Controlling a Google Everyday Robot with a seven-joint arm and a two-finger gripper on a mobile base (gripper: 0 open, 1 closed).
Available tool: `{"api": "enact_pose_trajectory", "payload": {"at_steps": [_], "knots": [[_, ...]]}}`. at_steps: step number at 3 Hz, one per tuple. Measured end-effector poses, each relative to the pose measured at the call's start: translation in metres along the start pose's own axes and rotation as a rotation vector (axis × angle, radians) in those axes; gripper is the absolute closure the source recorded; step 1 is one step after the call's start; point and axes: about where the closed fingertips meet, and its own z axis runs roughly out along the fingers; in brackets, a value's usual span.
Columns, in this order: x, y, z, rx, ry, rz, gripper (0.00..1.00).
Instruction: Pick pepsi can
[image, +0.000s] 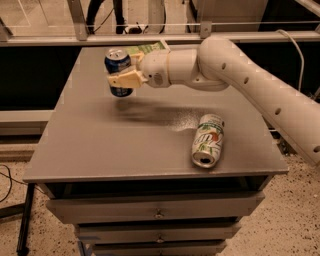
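The pepsi can (117, 62) is dark blue with a silver top. It stands upright in my gripper (123, 79), whose cream fingers (126, 79) are shut around its middle. The can hangs a little above the grey table top (100, 145), over the far left part, and its shadow lies on the surface below and to the right. My white arm (240, 75) reaches in from the right.
A white-and-green can (207, 140) lies on its side at the front right of the table. A green packet (146, 48) lies at the far edge behind the gripper. A railing (150, 35) runs behind the table and drawers (157, 212) sit under it.
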Motion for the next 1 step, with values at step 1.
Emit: {"api": "enact_pose_trajectory", "payload": {"at_steps": [1], "knots": [[-0.0477, -0.0069, -0.0284, -0.015, -0.131, -0.035, 1.0]]}}
